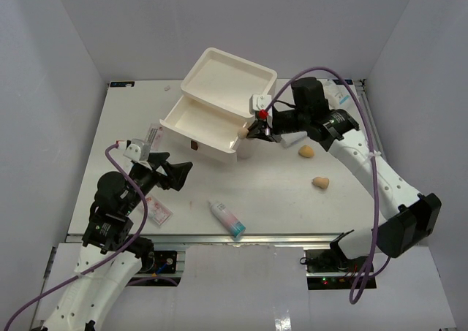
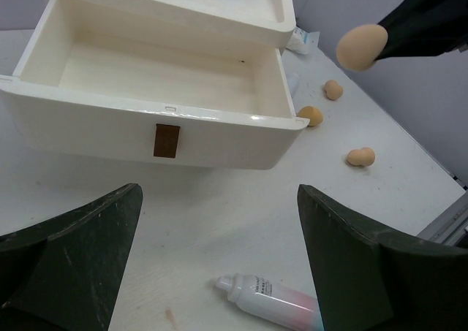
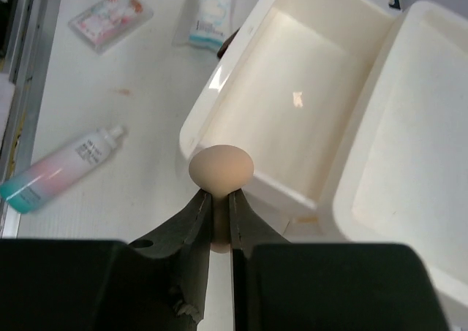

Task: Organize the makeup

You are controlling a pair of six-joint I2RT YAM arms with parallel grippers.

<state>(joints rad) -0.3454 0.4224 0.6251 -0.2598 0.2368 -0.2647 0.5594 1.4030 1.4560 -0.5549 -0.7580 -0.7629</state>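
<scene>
White table; 1 sponge, judged soft and light, is pinched at its narrow end by the right gripper; the left gripper is spread wide.

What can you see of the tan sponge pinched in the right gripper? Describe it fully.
The tan sponge is egg-shaped, smooth and matte, like soft foam. One end is pinched between the shut dark fingers of the right gripper, and its rounded end bulges free beyond the fingertips. It hangs in the air, off the table, by the near corner of the open cream drawer. Nothing else touches it.
</scene>
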